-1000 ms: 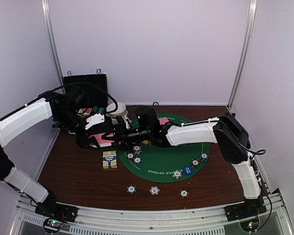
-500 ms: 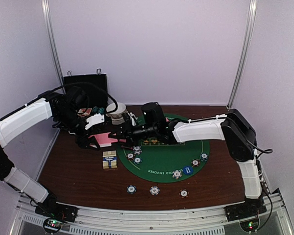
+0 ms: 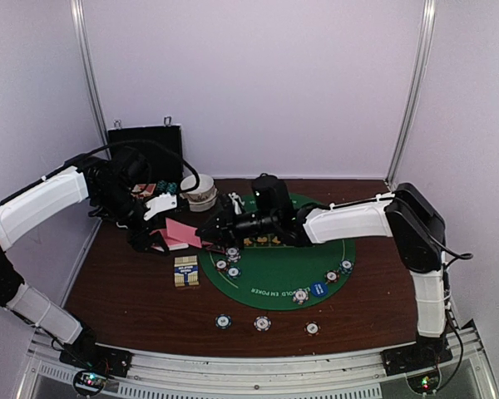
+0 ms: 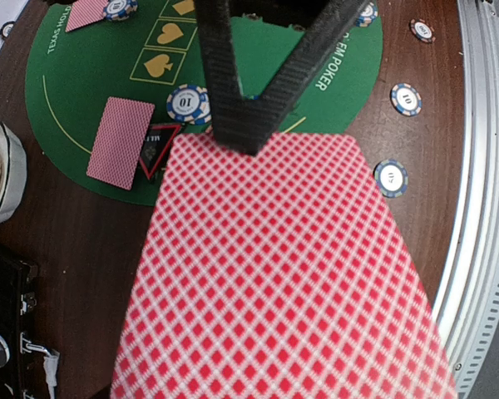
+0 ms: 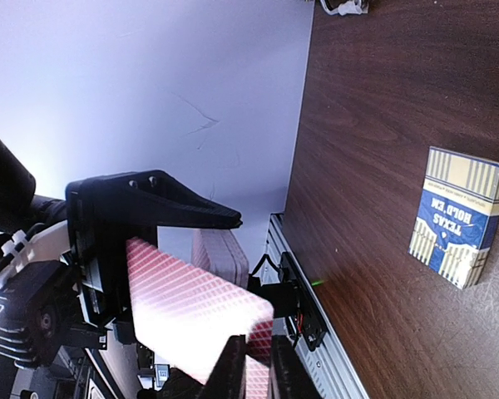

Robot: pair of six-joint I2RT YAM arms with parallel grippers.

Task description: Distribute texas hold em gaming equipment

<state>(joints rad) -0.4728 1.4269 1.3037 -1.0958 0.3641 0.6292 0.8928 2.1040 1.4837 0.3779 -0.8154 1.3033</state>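
Note:
My left gripper is shut on a deck of pink-backed playing cards, held above the table left of the green mat. The right gripper reaches across to it and is shut on the edge of the top card. In the right wrist view its fingertips pinch that card, with the rest of the deck behind it. The card fills the lower middle of the left wrist view and hides my left fingers. Striped chips, a blue button and a red-triangle marker lie on the mat.
A blue and cream card box lies on the wood just left of the mat. A black case stands at the back left, with a white bowl beside it. Three chips lie near the front edge. Cards lie face down at two places on the mat.
The right gripper has closed on the top card of the deck and its arm has drawn back a little to the right. The left arm has held still.

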